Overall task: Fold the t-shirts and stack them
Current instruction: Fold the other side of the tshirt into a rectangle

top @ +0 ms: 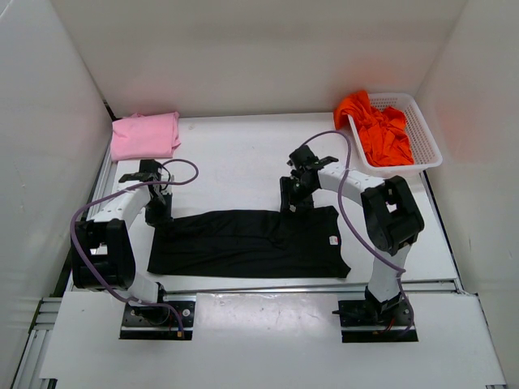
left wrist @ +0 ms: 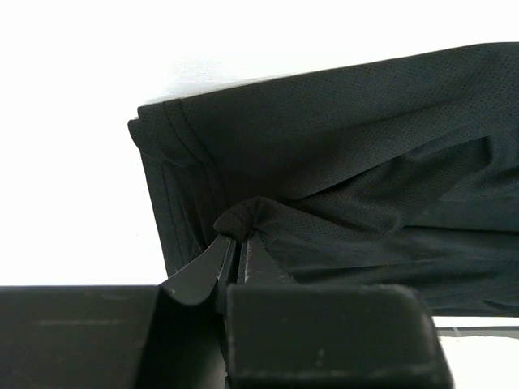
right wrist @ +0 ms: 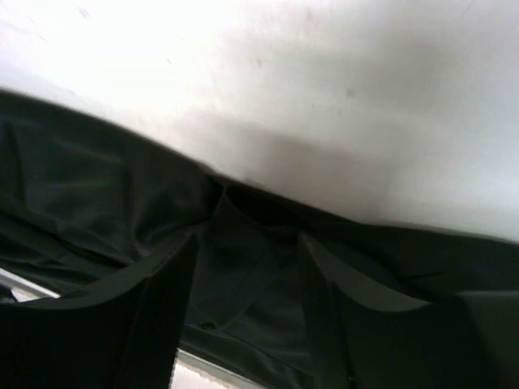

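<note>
Black t-shirt (top: 251, 241): spread flat in a long band across the near middle of the bench (top: 243, 154), between the two arms; a small white label shows near its right end.
Pink t-shirt (top: 144, 134): folded, lying at the far left corner of the bench, well apart from the black one.
Orange-red t-shirt (top: 379, 130): crumpled in the white mesh basket (top: 427, 139) at the far right, one part hanging over the basket's left rim.
Left end effector (top: 158, 212): at the black t-shirt's far left corner, clenched on a small bunch of its fabric (the wrist view shows the cloth puckered right at the fingertips (left wrist: 220, 253)).
Right end effector (top: 293, 198): at the black t-shirt's far edge, released; its fingers (right wrist: 174, 267) stand apart over the dark cloth, gripping nothing.
</note>
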